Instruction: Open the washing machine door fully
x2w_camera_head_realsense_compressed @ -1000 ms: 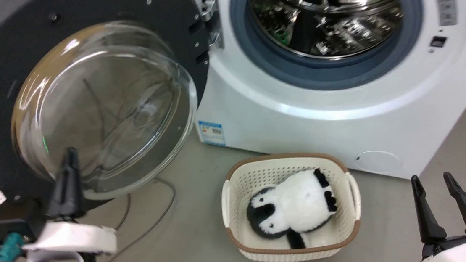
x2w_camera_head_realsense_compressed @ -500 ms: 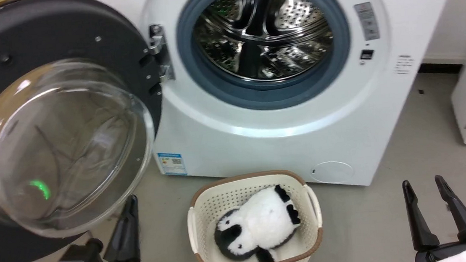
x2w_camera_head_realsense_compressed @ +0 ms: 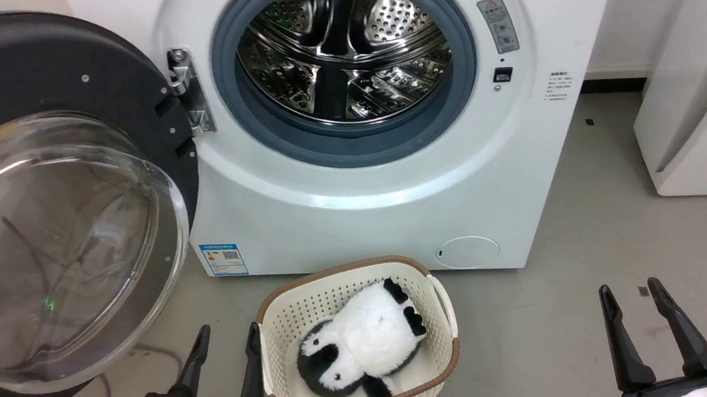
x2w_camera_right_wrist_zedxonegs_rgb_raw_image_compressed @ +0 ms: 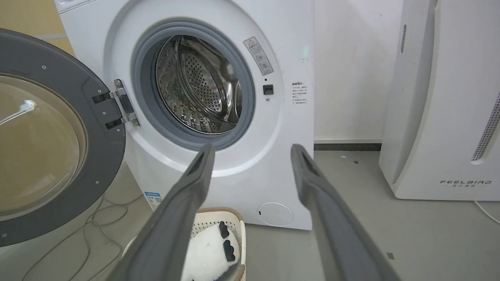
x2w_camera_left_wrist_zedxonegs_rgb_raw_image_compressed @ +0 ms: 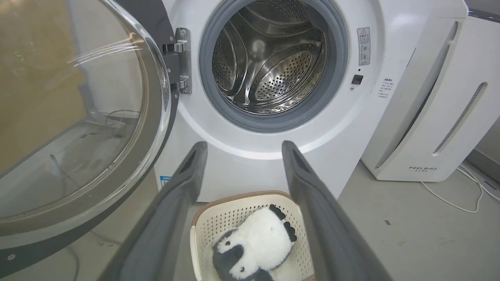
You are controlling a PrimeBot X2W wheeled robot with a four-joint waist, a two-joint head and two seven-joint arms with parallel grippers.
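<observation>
The washing machine (x2w_camera_head_realsense_compressed: 383, 176) stands ahead with its steel drum (x2w_camera_head_realsense_compressed: 340, 46) exposed inside the grey gasket. Its door (x2w_camera_head_realsense_compressed: 42, 219), a black disc with a clear glass bowl, hangs swung wide to the left on its hinge (x2w_camera_head_realsense_compressed: 187, 91). The door (x2w_camera_left_wrist_zedxonegs_rgb_raw_image_compressed: 74, 117) also spans the left of the left wrist view, and the door (x2w_camera_right_wrist_zedxonegs_rgb_raw_image_compressed: 47, 140) sits at the left of the right wrist view. My left gripper (x2w_camera_head_realsense_compressed: 228, 337) is open at the bottom, apart from the door, holding nothing. Low at the right, my right gripper (x2w_camera_head_realsense_compressed: 631, 296) is open and holds nothing.
A cream basket (x2w_camera_head_realsense_compressed: 443, 306) with a black-and-white plush penguin (x2w_camera_head_realsense_compressed: 360, 345) sits on the floor before the machine. A white FEELBIRD appliance (x2w_camera_head_realsense_compressed: 703, 104) stands at the right. Cables (x2w_camera_right_wrist_zedxonegs_rgb_raw_image_compressed: 97, 218) lie on the floor under the door.
The head camera has swung right and pulled back. My left gripper has come away from the door's glass bowl and now sits low beside the basket.
</observation>
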